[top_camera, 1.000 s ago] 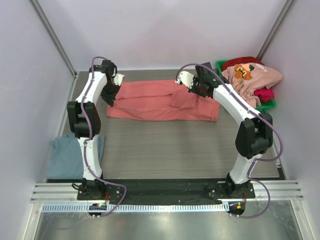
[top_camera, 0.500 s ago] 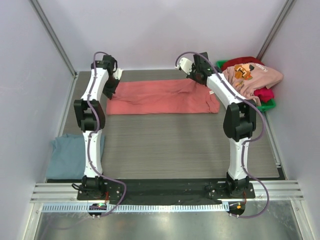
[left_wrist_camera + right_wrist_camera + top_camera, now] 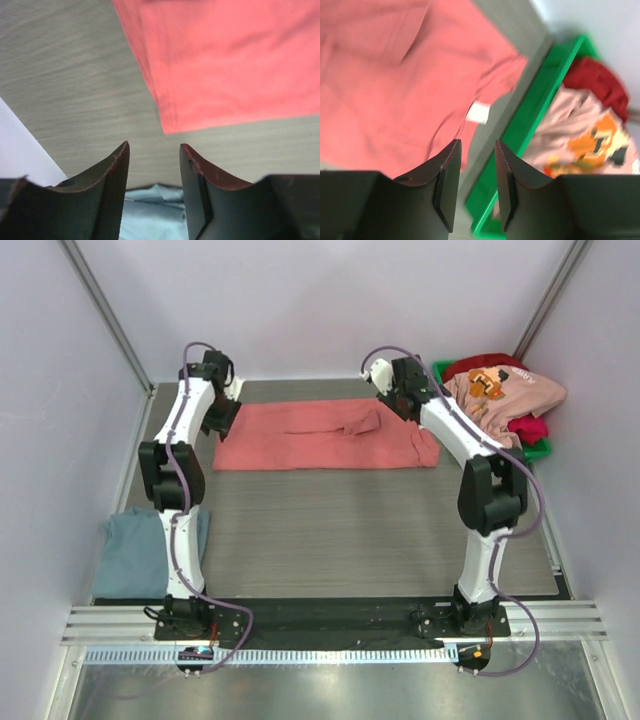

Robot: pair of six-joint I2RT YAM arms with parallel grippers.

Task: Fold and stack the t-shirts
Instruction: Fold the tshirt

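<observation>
Lying flat in the upper middle of the top view, the salmon-red t-shirt forms a long band running left to right on the table, with a raised crease right of its centre. In the right wrist view a small white label shows on the cloth near its edge.

The grey-blue t-shirt sits at the lower left, at the table's left edge, well apart from the salmon one. At the upper right, the light pink t-shirt with orange print is heaped over the green bin. The crimson t-shirt shows beneath and behind it.

The left gripper hovers by the salmon shirt's left end. Its fingers are parted with a clear gap, nothing is held between them, and bare table shows below. The right gripper hangs over the shirt's upper right corner, near the bin. Its fingers stand a narrow gap apart and are also empty.
</observation>
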